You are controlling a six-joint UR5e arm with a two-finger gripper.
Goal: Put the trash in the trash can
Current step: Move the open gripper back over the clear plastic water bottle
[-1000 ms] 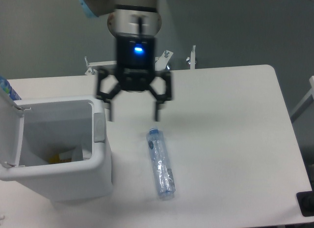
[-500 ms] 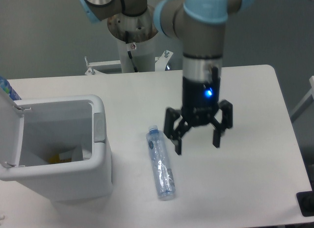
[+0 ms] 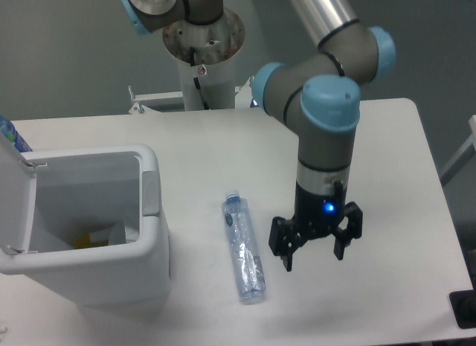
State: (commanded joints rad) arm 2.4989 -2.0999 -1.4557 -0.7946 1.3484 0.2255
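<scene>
Camera view: the claw (image 3: 315, 257) hangs released, fingers spread and holding nothing, just right of the plastic bottle (image 3: 243, 247). The bottle lies flat on the white surface (image 3: 387, 175), beside the open trash can (image 3: 85, 225).

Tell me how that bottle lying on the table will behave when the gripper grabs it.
The bottle lies on its side and looks round, so a nudge across its length would probably roll it. It appears clear, thin-walled and empty, so likely light and apt to dent under the fingers. The open gripper is beside it, not touching.
</scene>
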